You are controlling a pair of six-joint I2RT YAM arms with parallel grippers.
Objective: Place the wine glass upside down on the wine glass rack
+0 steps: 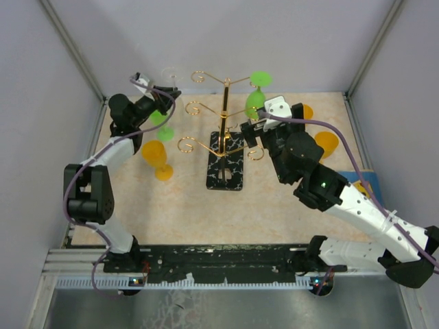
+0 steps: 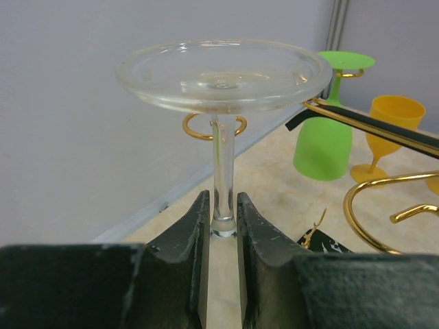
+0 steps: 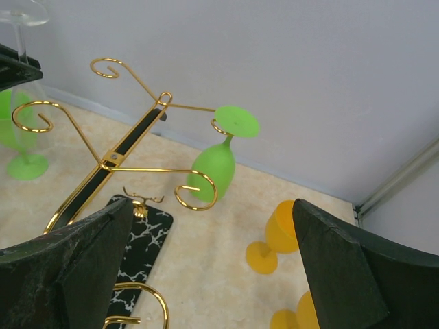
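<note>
My left gripper (image 2: 223, 221) is shut on the stem of a clear wine glass (image 2: 223, 72) and holds it upside down, foot uppermost. Its bowl is hidden below the fingers. In the top view this gripper (image 1: 162, 96) is raised left of the wine glass rack (image 1: 225, 103), a gold wire stand on a black veined base (image 1: 225, 171). One gold curl (image 2: 212, 127) shows just behind the stem. A green glass (image 1: 256, 96) hangs upside down from a far right arm. My right gripper (image 1: 252, 141) is open and empty beside the rack's right arms (image 3: 195, 188).
A green glass (image 1: 164, 130) and an orange glass (image 1: 156, 159) stand on the table left of the rack. Orange glasses (image 1: 326, 144) stand at the right (image 3: 280, 233). Grey walls close in the back and both sides.
</note>
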